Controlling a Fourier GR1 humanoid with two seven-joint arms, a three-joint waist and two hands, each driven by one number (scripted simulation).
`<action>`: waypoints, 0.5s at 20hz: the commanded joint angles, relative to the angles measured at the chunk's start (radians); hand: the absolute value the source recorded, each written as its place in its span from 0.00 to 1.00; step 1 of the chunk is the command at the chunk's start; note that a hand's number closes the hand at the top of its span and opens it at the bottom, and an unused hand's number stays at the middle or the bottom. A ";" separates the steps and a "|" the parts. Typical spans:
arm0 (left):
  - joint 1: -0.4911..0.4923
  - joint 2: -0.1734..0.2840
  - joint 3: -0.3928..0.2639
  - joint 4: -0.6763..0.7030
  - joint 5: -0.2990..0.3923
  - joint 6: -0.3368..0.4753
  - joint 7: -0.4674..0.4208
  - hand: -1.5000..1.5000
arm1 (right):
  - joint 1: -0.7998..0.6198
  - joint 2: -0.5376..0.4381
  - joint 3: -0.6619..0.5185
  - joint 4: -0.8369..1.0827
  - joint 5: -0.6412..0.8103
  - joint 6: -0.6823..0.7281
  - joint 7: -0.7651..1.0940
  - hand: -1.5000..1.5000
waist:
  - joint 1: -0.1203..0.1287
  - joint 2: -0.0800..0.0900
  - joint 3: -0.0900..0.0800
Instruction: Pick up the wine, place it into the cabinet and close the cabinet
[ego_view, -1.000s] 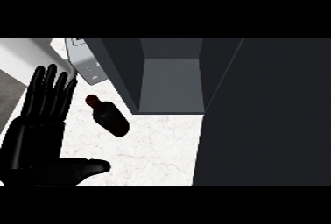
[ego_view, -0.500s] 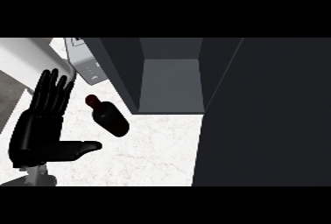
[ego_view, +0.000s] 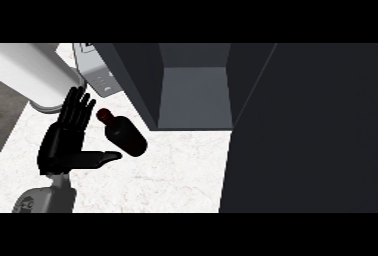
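**Open left hand beside the standing wine bottle, cabinet standing open**

Nearest, at about 7 o'clock in the head view, a grey forearm (ego_view: 48, 197) comes up from the lower edge and ends in the left hand (ego_view: 65, 147). The hand is spread wide: fingers straight and pointing toward 12 o'clock, thumb stuck out sideways toward 3 o'clock. It holds nothing. The right hand does not show.

Just beside the hand, on its 2 o'clock side, the wine bottle (ego_view: 124, 134) stands upright on the white marbled bench (ego_view: 170, 175). It is dark red, almost black, with its neck seen toward about 11 o'clock and its base toward 5 o'clock. The thumb tip sits close under the bottle's base; whether they touch I cannot tell. The fingers run alongside the neck, apart from it.

Farther out, at 12 to 1 o'clock from the bottle, the cabinet (ego_view: 196, 95) stands open, its grey inside floor showing between dark side walls. The dark cabinet door (ego_view: 303, 130) fills the view's right side from 1 to 5 o'clock.

Farthest, at 10 to 11 o'clock, a light grey rounded object (ego_view: 33, 75) and a small white box (ego_view: 100, 75) stand near the bench's far left corner.
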 joint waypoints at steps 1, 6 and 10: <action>-0.016 -0.010 0.019 0.211 -0.018 -0.065 -0.154 0.00 | -0.027 0.009 -0.003 -0.057 -0.048 -0.016 0.047 0.00 | 0.000 0.001 0.000; -0.029 -0.031 0.006 0.314 -0.069 -0.065 -0.240 0.00 | 0.036 0.021 0.004 -0.070 -0.034 0.013 -0.006 0.00 | 0.001 -0.001 0.000; -0.065 0.013 0.045 0.421 -0.036 -0.142 -0.267 0.00 | 0.086 0.022 -0.007 -0.084 -0.085 0.044 -0.017 0.00 | 0.001 -0.001 0.001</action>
